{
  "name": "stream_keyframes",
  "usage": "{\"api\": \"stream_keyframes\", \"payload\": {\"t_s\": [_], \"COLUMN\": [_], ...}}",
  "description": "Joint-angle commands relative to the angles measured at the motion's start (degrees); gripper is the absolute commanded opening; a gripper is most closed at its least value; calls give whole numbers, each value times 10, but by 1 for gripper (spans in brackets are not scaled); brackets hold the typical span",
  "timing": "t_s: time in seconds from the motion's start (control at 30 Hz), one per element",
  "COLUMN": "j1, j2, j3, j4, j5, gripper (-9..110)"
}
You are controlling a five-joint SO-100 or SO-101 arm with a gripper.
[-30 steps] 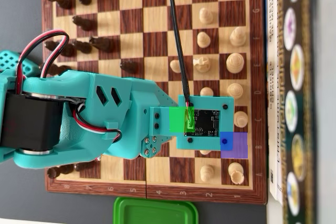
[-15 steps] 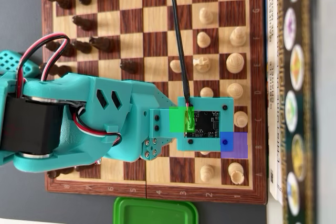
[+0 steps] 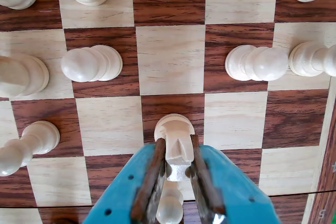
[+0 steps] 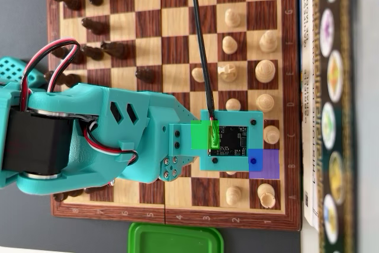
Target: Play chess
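Knight (image 3: 174,140), white, standing between gripper (image 3: 175,157) fingers on board (image 4: 177,39) near white's ranks; grasp, carry and placement on target square judged done.

Arm stretched out, gripper barely open.
In the overhead view the teal arm (image 4: 118,140) is extended from the left edge toward the right, red and black wires looped over its black motor, and the wrist camera board is carried at its far end. In the wrist view the gripper (image 3: 177,167) enters from the bottom edge, jaws barely open at a white piece (image 3: 175,142).
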Motion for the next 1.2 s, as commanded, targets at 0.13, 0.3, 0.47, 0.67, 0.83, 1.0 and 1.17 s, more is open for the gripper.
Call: {"api": "stream_keyframes", "payload": {"t_s": [0.13,0.3,0.47,0.67,0.83,1.0,1.17], "j1": [-3,-3,-3,-3,-3,-3,-9], "j2": [40,40,40,40,43,74,94], "j3": [-25,-25,-25,-25,-26,-25,-25], "j4": [-1,0,0,1,1,1,1], "j5": [3,3,3,-2,-2,-2,-2], "gripper": [9,9,11,14,14,14,14]}}
